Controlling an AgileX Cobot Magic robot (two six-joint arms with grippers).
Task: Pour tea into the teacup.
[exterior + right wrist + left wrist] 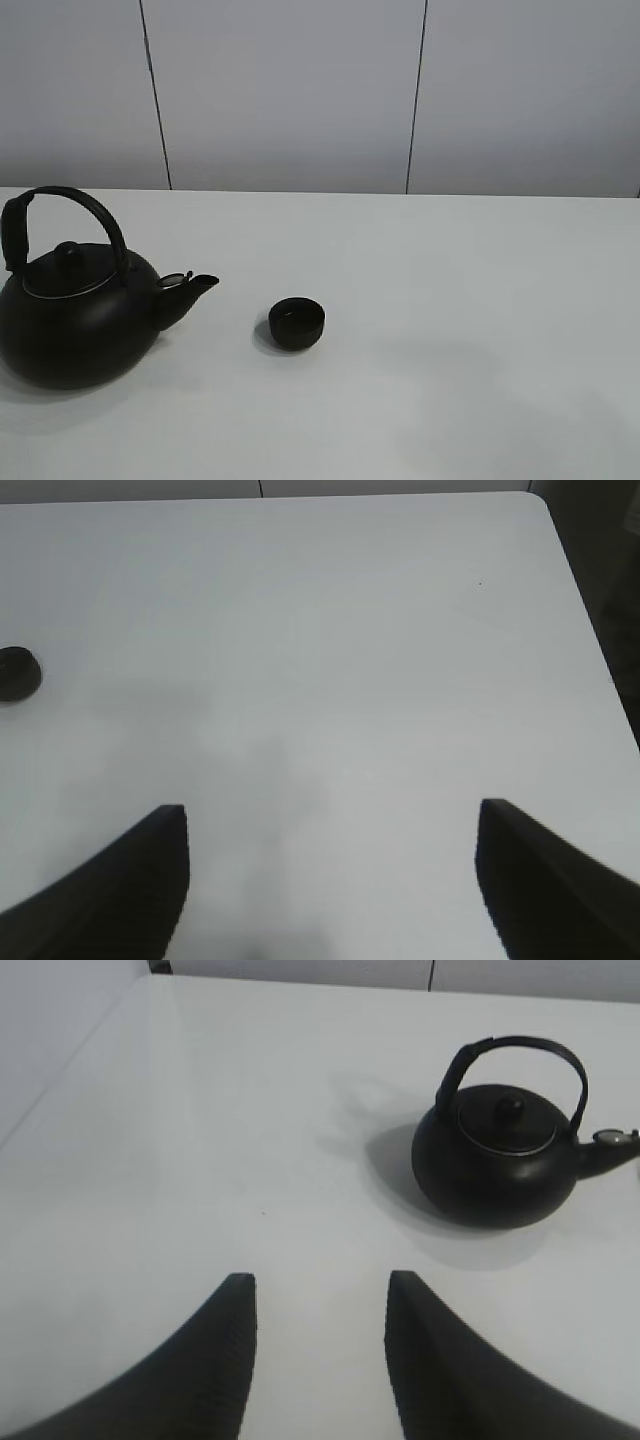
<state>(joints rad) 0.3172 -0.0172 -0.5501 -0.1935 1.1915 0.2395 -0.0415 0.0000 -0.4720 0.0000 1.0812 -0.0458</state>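
A small round black teacup [296,323] stands upright near the middle of the white table. It also shows at the edge of the right wrist view [17,672]. A big black kettle [75,310] with an arched handle stands at the left, its spout [190,290] pointing toward the teacup; it also shows in the left wrist view [505,1150]. No tea stream is visible. My left gripper [320,1300] is open and empty, well apart from the kettle. My right gripper [330,825] is open wide and empty, far from the teacup. Neither gripper shows in the exterior view.
The white table [450,300] runs back to a grey panelled wall [300,90]. Its corner and far edge show in the right wrist view [560,540]. A table edge also shows in the left wrist view [90,1050].
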